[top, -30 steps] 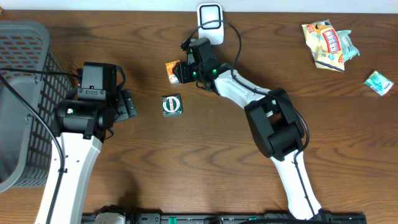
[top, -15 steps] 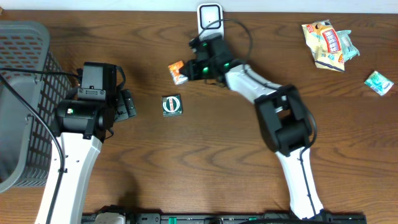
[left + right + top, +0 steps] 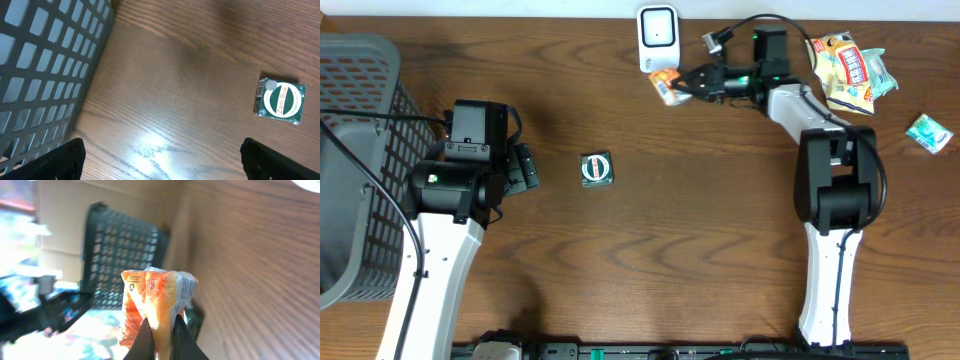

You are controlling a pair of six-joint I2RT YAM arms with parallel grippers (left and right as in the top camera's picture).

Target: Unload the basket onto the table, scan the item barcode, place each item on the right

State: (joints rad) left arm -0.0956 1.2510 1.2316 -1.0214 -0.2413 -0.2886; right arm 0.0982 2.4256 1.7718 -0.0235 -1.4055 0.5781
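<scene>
**Beside the scanner: orange packet pinched tight**

At the far edge of the table [image 3: 720,250], grips a small orange packet [image 3: 664,86] in the right end effector [image 3: 688,82], fingers pressed together on the packet's crimped end. Holds it just in front of the white barcode scanner [image 3: 658,35], by its lower right corner; cannot tell whether touching. Reaches there with the arm stretched leftward along the back of the table.

Seen from the right wrist: packet [image 3: 156,297] upright above the pinching fingers [image 3: 145,340], orange with a white printed panel and a recycling mark, print too blurred to read.

On the left, hangs the left end effector [image 3: 528,168] with fingers spread wide over bare wood, clamped on nothing, close to the grey mesh basket [image 3: 360,80].

Just right of those open fingers, apart from them, lying flat: a green Zam-Buk tin [image 3: 597,169], label up, with a barcode strip along one edge in the left wrist view [image 3: 281,101].

Far right: a crumpled pile of snack packets [image 3: 850,70] and, near it, a small teal sachet [image 3: 928,132].
</scene>
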